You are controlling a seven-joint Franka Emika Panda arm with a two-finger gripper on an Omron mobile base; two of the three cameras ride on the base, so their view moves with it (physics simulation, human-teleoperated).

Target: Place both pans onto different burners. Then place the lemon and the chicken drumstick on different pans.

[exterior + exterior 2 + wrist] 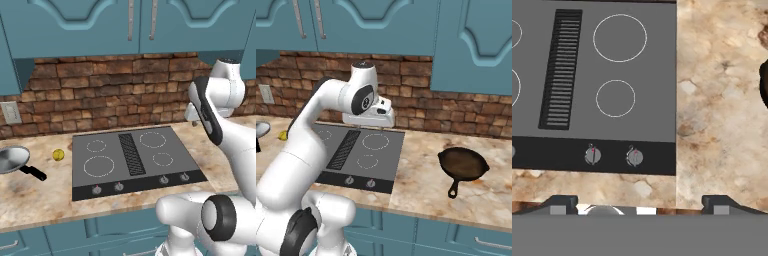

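My gripper [639,204] hangs open above the right side of the dark grey cooktop [132,160], its fingertips [560,202] wide apart with nothing between them. Below it lie the two right burners [620,38], a larger ring and a smaller one [615,98]. The silver pan [12,160] rests on the counter left of the cooktop, and the yellow lemon [58,154] lies between them. Well to the right of the cooktop, the dark brown pan [463,164] sits on the counter with its handle pointing toward the front edge. The chicken drumstick is out of view.
A black ribbed vent strip [131,153] runs down the middle of the cooktop, and several knobs [592,155] line its front band. Behind the counter is a brick wall [110,90] with blue cabinets [100,25] overhead. Marbled counter [421,170] stretches between the cooktop and the brown pan.
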